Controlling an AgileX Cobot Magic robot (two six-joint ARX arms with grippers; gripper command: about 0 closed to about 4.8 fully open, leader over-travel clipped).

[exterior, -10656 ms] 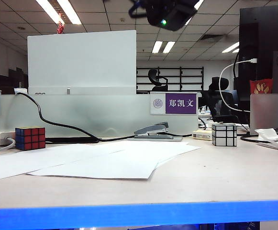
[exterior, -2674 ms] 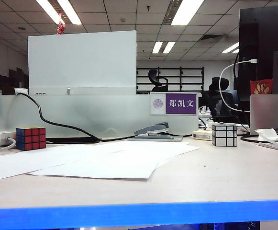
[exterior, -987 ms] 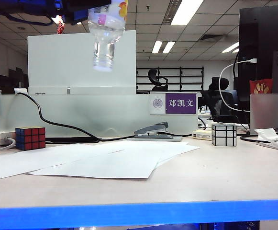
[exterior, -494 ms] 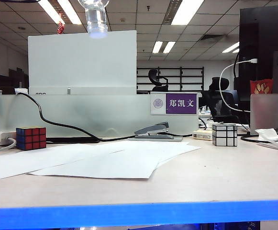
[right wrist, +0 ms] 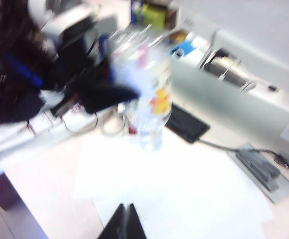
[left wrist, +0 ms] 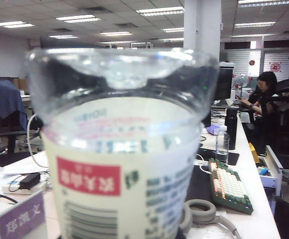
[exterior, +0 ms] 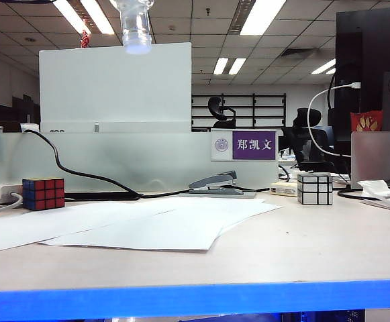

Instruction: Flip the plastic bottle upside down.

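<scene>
The plastic bottle (exterior: 135, 25) hangs high above the table with its neck and white cap pointing down; in the exterior view only the neck shows at the top edge. Its clear base and cream label (left wrist: 119, 149) fill the left wrist view and hide the jaws there. The blurred right wrist view shows the bottle (right wrist: 149, 94) upside down over the white paper, with my dark left gripper (right wrist: 115, 92) shut on its body. My right gripper (right wrist: 128, 208) is shut and empty, above the paper and apart from the bottle.
On the table lie white paper sheets (exterior: 148, 225), a coloured Rubik's cube (exterior: 43, 193) at the left, a silver cube (exterior: 314, 188) at the right and a grey stapler (exterior: 215, 183) at the back. A frosted partition (exterior: 114, 161) with a black cable closes the rear.
The bottle, upside down, has risen and shifted slightly left, so only its neck stays in the exterior view. The left arm has left that view's top edge.
</scene>
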